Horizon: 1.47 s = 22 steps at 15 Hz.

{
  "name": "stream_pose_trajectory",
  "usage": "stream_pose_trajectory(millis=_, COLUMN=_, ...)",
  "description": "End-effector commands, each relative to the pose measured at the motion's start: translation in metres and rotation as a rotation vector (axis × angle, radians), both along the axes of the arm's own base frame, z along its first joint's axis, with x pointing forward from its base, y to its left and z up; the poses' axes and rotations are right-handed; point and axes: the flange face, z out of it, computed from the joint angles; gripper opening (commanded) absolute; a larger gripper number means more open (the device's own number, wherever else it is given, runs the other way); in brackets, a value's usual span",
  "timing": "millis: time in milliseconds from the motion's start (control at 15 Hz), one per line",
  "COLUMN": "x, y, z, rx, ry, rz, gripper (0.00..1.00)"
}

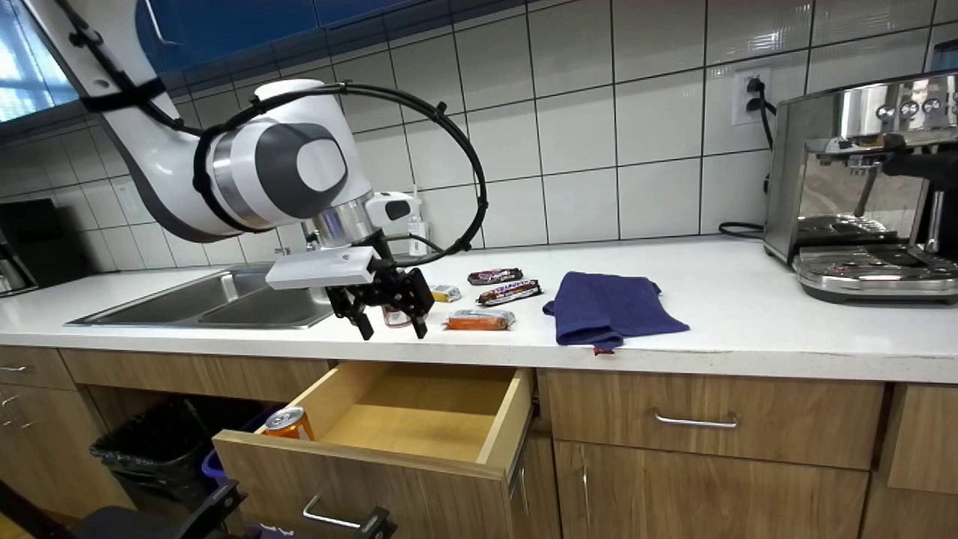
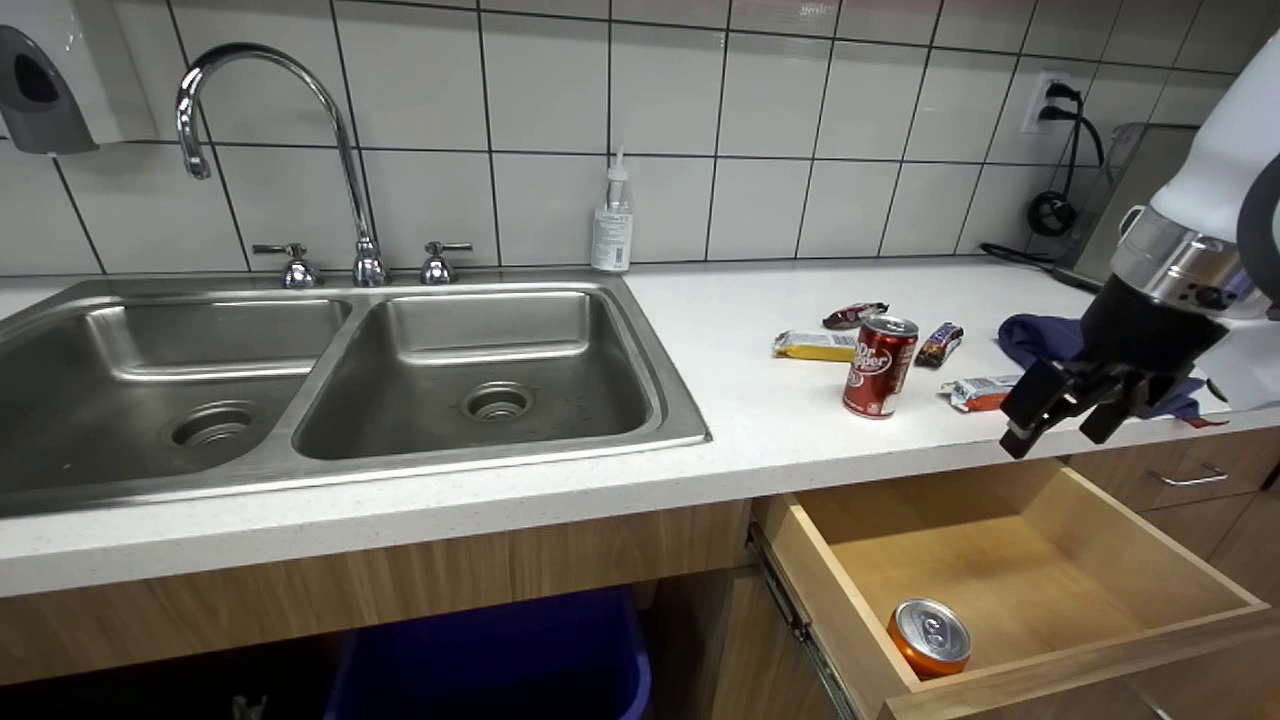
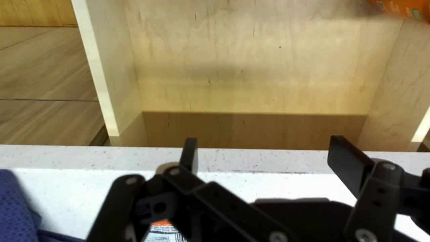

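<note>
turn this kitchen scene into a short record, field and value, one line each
Grip: fingers apart, nothing held, near the front edge of the counter
Storage: drawer pulled open below the counter
Cans: orange can upright in a front corner of the drawer; red can upright on the counter
Snacks: yellow-wrapped bar, orange-wrapped bar and two dark-wrapped bars, all on the counter
Cloth: blue cloth lying on the counter
Sink: steel sink with two basins
Appliance: espresso machine on the counter
</note>
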Motion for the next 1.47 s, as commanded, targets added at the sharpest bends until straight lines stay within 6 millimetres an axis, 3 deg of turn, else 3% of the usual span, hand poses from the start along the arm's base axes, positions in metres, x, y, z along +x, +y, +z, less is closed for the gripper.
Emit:
stream_pose_trajectory(millis=0, x=0.008, y=-0.004, z=0.03, rx=-0.001, ry=0.004, rz=0.011, gripper=1.0)
stream_pose_trajectory(millis=600, x=0.024, y=-0.03, z=0.061, rx=-0.008, ry=0.005, rz=-0.052, gripper=1.0)
stream_pose_trajectory(millis=1400, x=0.056, y=-0.069, z=0.066, rx=-0.018, ry=0.057, rz=-0.215, gripper=1.0)
